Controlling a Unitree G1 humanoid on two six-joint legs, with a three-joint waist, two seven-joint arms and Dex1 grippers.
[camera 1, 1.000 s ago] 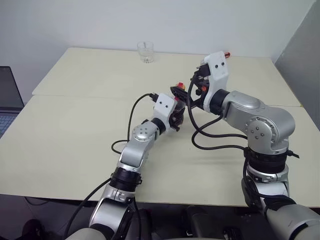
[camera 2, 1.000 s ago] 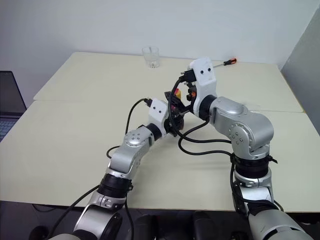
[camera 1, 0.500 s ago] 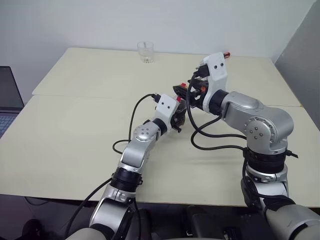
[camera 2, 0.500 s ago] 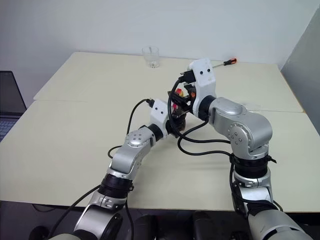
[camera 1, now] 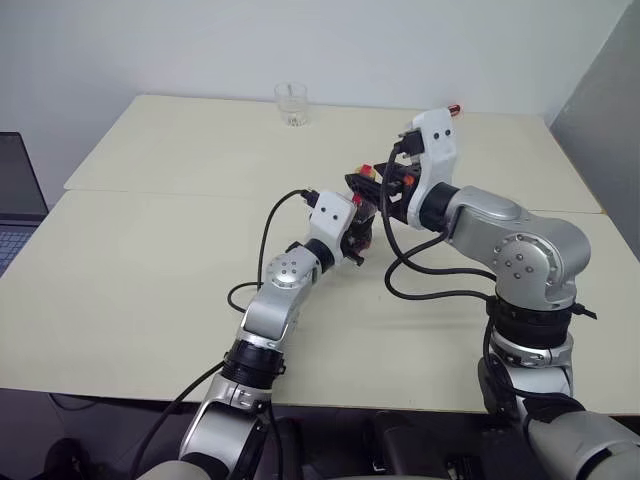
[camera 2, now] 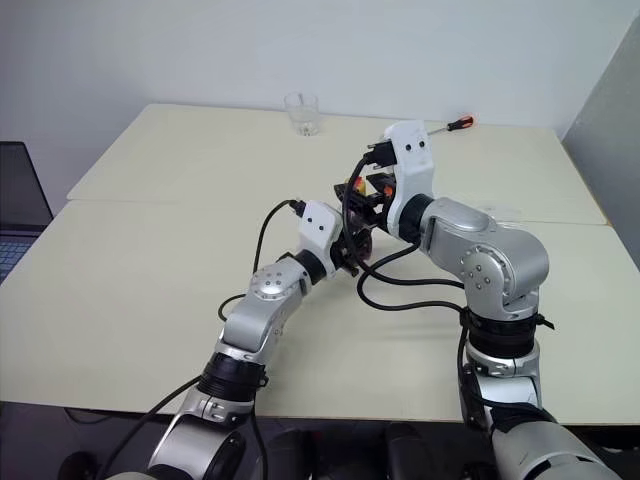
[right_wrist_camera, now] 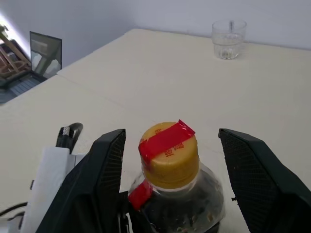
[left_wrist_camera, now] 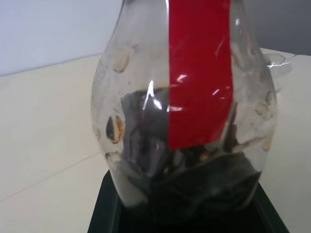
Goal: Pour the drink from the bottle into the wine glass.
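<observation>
Right claw (right_wrist_camera: 170,179) has narrowed from wide open, fingers now flanking the bottle (left_wrist_camera: 184,121) cap without touching; left claw (camera 1: 357,232) stays clamped on it mid-tabletop (camera 1: 150,270); uncapping next, no pour yet.

Seen from head height by paired eyes, angled forward and down across the table (camera 1: 150,260) to its far edge. Pressed close against the bottle (left_wrist_camera: 184,121) from the left wrist; just above its cap from the right wrist, facing the far edge.
</observation>
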